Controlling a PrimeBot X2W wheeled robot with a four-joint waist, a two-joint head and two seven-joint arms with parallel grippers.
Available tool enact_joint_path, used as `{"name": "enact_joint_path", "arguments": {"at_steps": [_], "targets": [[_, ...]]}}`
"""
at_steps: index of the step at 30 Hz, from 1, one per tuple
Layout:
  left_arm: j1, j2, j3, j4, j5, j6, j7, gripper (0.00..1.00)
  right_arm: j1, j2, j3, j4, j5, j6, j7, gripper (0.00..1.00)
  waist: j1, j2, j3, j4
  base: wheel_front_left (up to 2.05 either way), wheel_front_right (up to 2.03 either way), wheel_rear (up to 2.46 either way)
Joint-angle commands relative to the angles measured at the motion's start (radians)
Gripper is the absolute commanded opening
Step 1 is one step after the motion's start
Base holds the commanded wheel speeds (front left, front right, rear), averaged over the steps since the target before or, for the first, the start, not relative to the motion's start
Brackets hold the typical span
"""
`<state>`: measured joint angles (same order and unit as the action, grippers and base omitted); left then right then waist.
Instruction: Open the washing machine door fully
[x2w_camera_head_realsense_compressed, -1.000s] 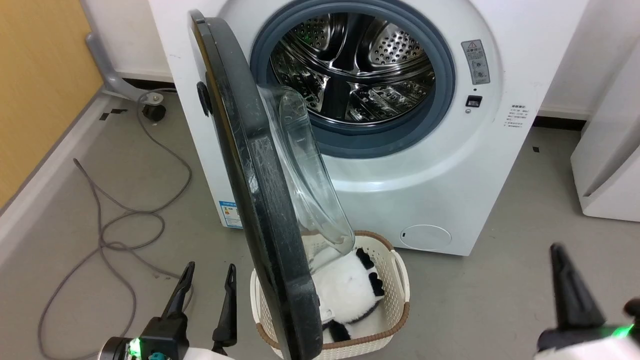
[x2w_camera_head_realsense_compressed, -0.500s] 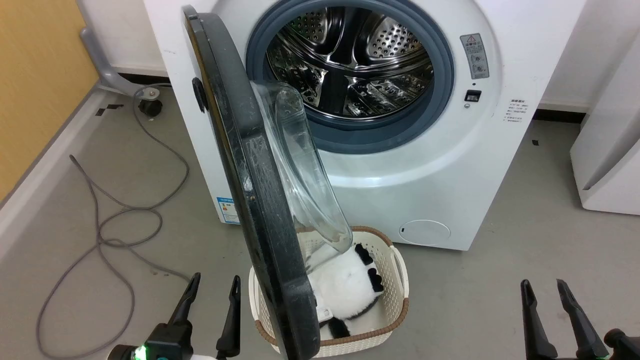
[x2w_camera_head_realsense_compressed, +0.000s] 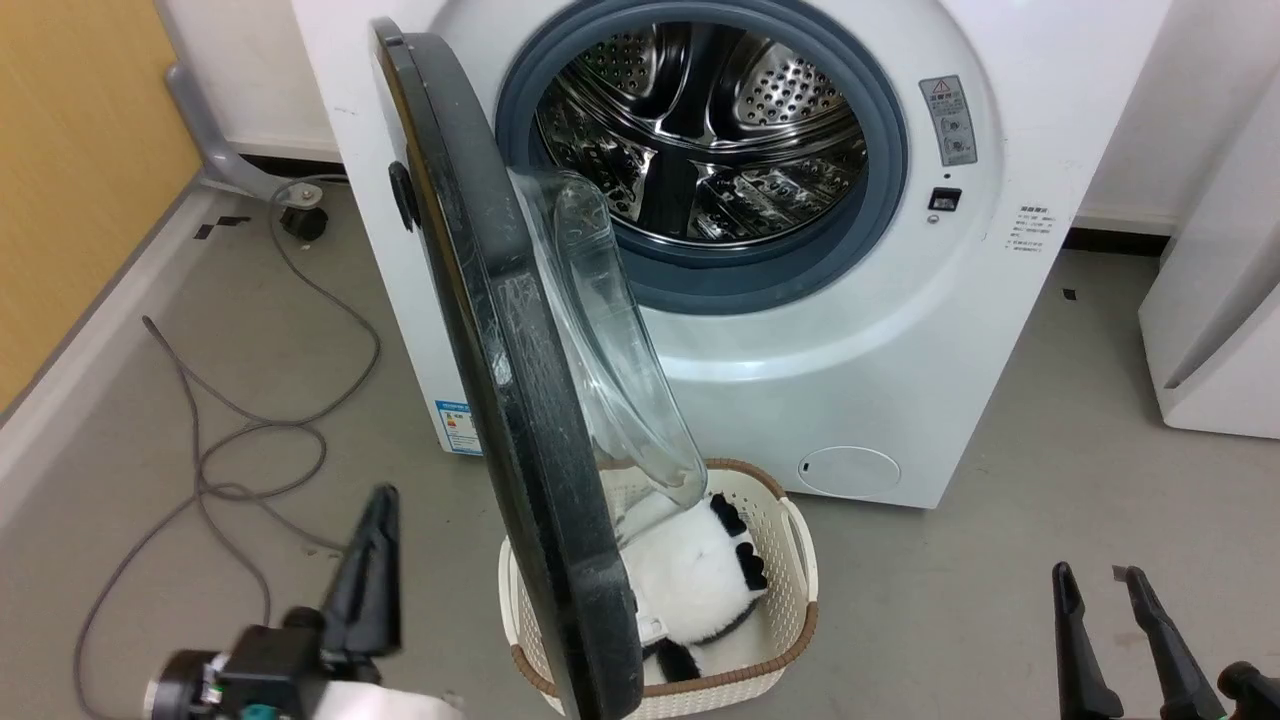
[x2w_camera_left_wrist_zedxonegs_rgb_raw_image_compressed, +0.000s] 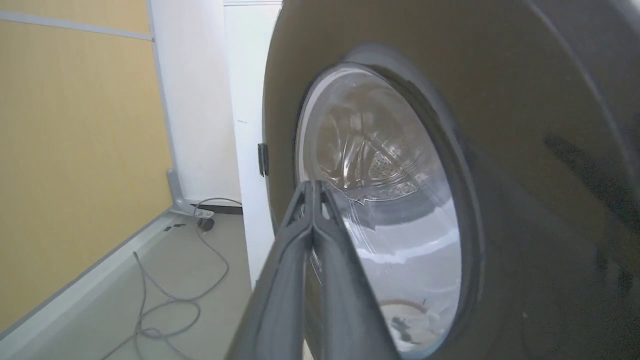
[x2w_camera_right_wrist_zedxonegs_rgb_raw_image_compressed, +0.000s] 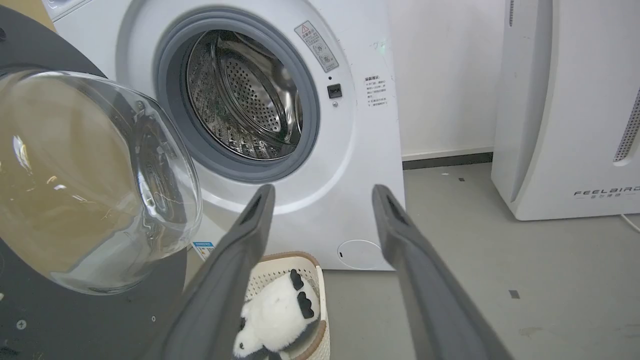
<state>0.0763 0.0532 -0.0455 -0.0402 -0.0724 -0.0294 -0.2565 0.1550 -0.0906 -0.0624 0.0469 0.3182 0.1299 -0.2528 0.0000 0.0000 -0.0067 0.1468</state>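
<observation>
The washing machine door (x2w_camera_head_realsense_compressed: 510, 400) (x2w_camera_left_wrist_zedxonegs_rgb_raw_image_compressed: 525, 150) (x2w_camera_right_wrist_zedxonegs_rgb_raw_image_compressed: 75, 325) stands swung out from the left side of the white washer (x2w_camera_head_realsense_compressed: 900, 330) (x2w_camera_right_wrist_zedxonegs_rgb_raw_image_compressed: 360, 165), hinged there and seen nearly edge-on from the head, roughly square to the washer's front. It is a big round disc of glossy black plastic, scuffed and dusty along its thick rim, with a clear glass bowl (x2w_camera_head_realsense_compressed: 620, 380) (x2w_camera_left_wrist_zedxonegs_rgb_raw_image_compressed: 380, 165) (x2w_camera_right_wrist_zedxonegs_rgb_raw_image_compressed: 90, 185) bulging from its inner face toward the washer's opening. That opening is ringed by a smooth grey rubber gasket (x2w_camera_head_realsense_compressed: 885, 170) around a polished steel drum (x2w_camera_head_realsense_compressed: 700, 130) (x2w_camera_right_wrist_zedxonegs_rgb_raw_image_compressed: 240, 95), which is perforated with small holes and ribbed with raised paddles. Just in front of the washer's base, partly under the door's lower edge, sits a cream woven-look plastic basket (x2w_camera_head_realsense_compressed: 805, 590) (x2w_camera_right_wrist_zedxonegs_rgb_raw_image_compressed: 310, 265) with a brown rim, holding a fluffy black-and-white plush toy (x2w_camera_head_realsense_compressed: 690, 590) (x2w_camera_right_wrist_zedxonegs_rgb_raw_image_compressed: 275, 315). The left gripper (x2w_camera_head_realsense_compressed: 383, 500) (x2w_camera_left_wrist_zedxonegs_rgb_raw_image_compressed: 312, 185) is on the outer side of the door, away from the washer's opening, its two long dark fingers pressed together tip to tip with nothing between them; whether the tips touch the door's face I cannot tell. The right gripper (x2w_camera_head_realsense_compressed: 1098, 575) (x2w_camera_right_wrist_zedxonegs_rgb_raw_image_compressed: 322, 192) is well out in front of the washer's right half, its tapered fingers spread wide and empty. A thin grey cable (x2w_camera_head_realsense_compressed: 378, 345) loops over the matte grey floor to the washer's left.
</observation>
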Motion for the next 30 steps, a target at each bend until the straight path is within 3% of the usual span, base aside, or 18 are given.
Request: {"name": "enact_joint_path", "arguments": {"at_steps": [1,8,15,30], "targets": [[-0.023,0.001,0.022,-0.056,-0.012,0.004,-0.005,0.00,-0.012,0.007,-0.002,0.003,0.007,0.001,-0.007,1.00,0.0000,0.0000,0.001,-0.002,0.00,0.00,0.00],[-0.082,-0.002,0.055,-0.249,-0.024,0.022,-0.005,0.00,-0.012,0.007,-0.005,0.008,0.014,0.001,-0.008,1.00,0.0000,0.0000,0.001,-0.001,0.00,0.00,0.00],[-0.175,-0.003,0.020,-0.401,-0.015,0.055,-0.005,0.00,-0.017,0.005,-0.001,0.014,0.016,0.001,-0.008,1.00,0.0000,0.0000,-0.003,-0.001,0.00,0.00,0.00],[-0.178,-0.003,-0.172,-0.458,-0.012,0.054,0.047,0.00,-0.019,0.021,0.004,0.020,0.044,0.001,-0.009,1.00,0.0000,0.0000,-0.008,0.002,0.00,0.00,0.00]]}}
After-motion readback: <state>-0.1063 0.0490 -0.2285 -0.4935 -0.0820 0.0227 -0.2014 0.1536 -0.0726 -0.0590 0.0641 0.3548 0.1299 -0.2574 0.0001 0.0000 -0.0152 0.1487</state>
